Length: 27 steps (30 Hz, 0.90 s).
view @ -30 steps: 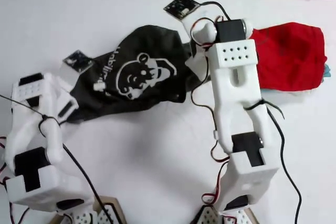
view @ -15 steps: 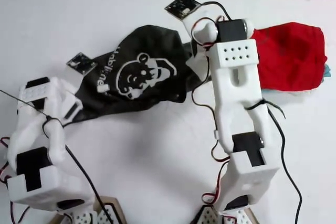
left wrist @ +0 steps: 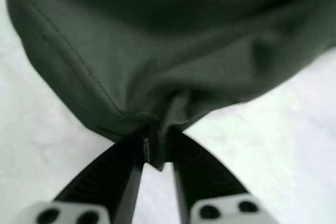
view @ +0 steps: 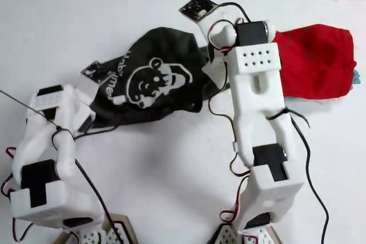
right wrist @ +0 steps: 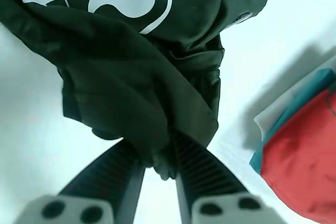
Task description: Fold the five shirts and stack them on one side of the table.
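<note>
One crumpled black shirt [view: 150,78], white print

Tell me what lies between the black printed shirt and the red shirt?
Bare white table, in the right wrist view, between the black printed shirt and folded red shirt; from above, the white right arm overhangs it.
</note>
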{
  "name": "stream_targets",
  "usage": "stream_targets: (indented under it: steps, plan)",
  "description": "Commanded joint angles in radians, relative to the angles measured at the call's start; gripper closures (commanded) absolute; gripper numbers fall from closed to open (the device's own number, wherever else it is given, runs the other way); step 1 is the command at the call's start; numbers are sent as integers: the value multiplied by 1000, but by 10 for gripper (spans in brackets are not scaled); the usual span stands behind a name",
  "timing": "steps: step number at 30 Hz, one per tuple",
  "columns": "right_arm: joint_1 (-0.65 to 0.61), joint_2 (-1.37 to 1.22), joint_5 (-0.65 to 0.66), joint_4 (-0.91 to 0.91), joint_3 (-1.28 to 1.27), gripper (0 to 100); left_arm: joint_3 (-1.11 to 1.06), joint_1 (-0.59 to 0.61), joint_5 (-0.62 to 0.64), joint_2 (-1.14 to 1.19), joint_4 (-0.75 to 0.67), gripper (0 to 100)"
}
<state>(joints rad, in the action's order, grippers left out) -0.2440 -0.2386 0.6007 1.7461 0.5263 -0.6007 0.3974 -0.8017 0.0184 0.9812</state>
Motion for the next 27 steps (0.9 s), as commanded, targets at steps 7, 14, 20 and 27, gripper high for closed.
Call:
stream_targets:
  steps: [7,14,20,27]
  plan:
    - [5,131,-2,-27,81,981,366,-3,98,-17,373,974]
    - [33,176,3,-79,167,981,857,0,186,-17,736,974]
    - [87,229,0,-120,275,981,1142,48,255,-60,806,975]
    - [97,380,3,-114,411,981,1159,75,270,-308,804,975]
